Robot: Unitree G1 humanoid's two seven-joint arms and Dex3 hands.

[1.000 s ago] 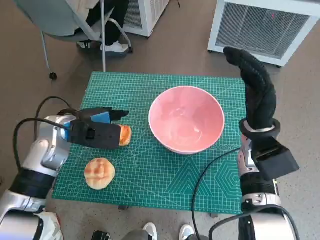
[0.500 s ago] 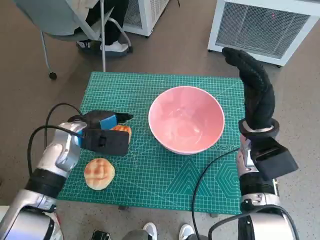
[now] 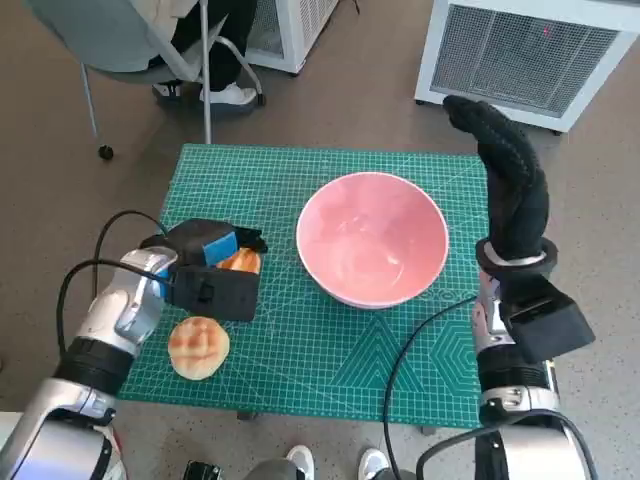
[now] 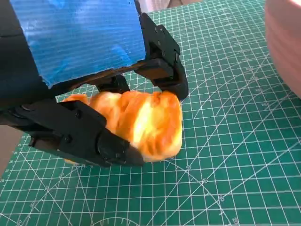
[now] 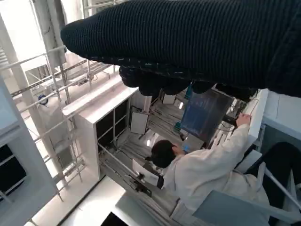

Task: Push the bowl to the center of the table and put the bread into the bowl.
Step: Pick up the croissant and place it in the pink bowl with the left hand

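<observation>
Closing on the bread roll (image 4: 141,123), the left hand (image 3: 212,262) has drawn in over the last second and now pinches it between its black fingers (image 4: 162,70), low on the green mat (image 3: 330,350); I judge the grasp is made and the lift comes next. The pink bowl (image 3: 372,238) already sits about mid-table, just beside the roll with open mat between them. A second bun (image 3: 199,346) lies near the mat's front edge, and the right hand (image 3: 508,180) hangs raised past the bowl's far side, fingers together, holding nothing.
</observation>
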